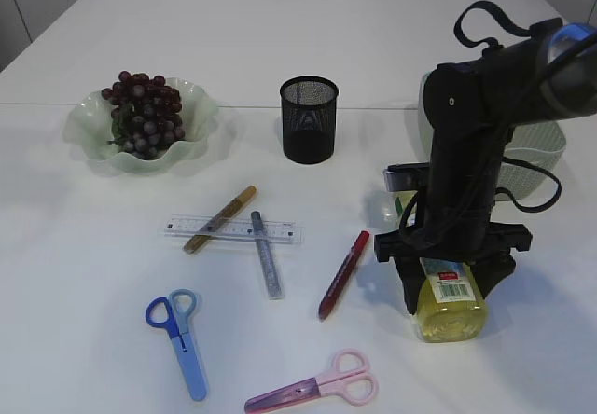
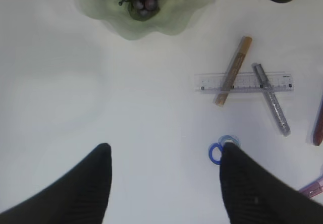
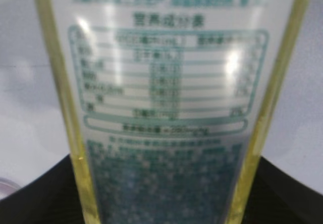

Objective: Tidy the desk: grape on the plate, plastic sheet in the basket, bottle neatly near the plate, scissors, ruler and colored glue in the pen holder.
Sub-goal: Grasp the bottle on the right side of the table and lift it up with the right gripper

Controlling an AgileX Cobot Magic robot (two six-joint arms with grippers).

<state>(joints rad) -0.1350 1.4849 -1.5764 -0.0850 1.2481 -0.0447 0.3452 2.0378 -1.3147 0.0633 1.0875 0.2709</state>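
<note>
A yellow bottle [image 1: 451, 307] [image 3: 166, 82] lies on the table at the right. My right gripper [image 1: 448, 265] [image 3: 161, 183] comes down over it, one black finger at each side. Grapes [image 1: 143, 116] rest on the green plate [image 1: 196, 139]. The clear ruler [image 1: 284, 234] lies mid-table over a gold glue pen [image 1: 220, 218] and a silver one [image 1: 267, 255]; a red one [image 1: 343, 274] lies to their right. Blue scissors [image 1: 180, 339] and pink scissors [image 1: 317, 386] lie near the front. My left gripper [image 2: 166, 153] hangs open and empty above bare table beside the blue scissors' handle [image 2: 216, 153]. I cannot make out the plastic sheet.
The black mesh pen holder [image 1: 309, 120] stands behind the ruler. A pale green basket [image 1: 536, 158] sits at the back right, partly hidden by the right arm. The left arm is outside the exterior view.
</note>
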